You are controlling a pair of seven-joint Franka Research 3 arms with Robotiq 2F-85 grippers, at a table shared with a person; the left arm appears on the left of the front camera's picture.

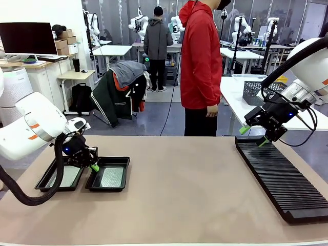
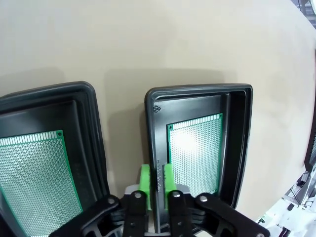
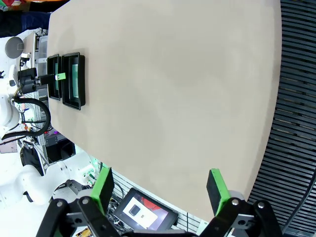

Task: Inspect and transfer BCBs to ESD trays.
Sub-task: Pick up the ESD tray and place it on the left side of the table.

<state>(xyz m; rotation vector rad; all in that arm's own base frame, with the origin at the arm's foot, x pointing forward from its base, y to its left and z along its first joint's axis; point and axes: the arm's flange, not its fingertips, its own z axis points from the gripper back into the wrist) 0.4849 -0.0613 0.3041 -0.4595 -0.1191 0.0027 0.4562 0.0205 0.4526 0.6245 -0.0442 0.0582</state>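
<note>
We see the two ESD trays (image 2: 236, 143) as black moulded plastic with a soft sheen on their rims, and the BCBs (image 2: 195, 153) inside as pale-green boards with a fine perforated grid that catches the light. The tabletop (image 1: 179, 189) looks smooth, matt and beige, while the rack (image 1: 279, 177) is black ribbed plastic.

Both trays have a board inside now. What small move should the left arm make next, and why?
Probably open the left tool and lift it straight up. Its green pads are closed on the rim of the right-hand tray, and a BCB lies flat inside that tray. The other tray holds a board too, so nothing seems left to place there.
</note>
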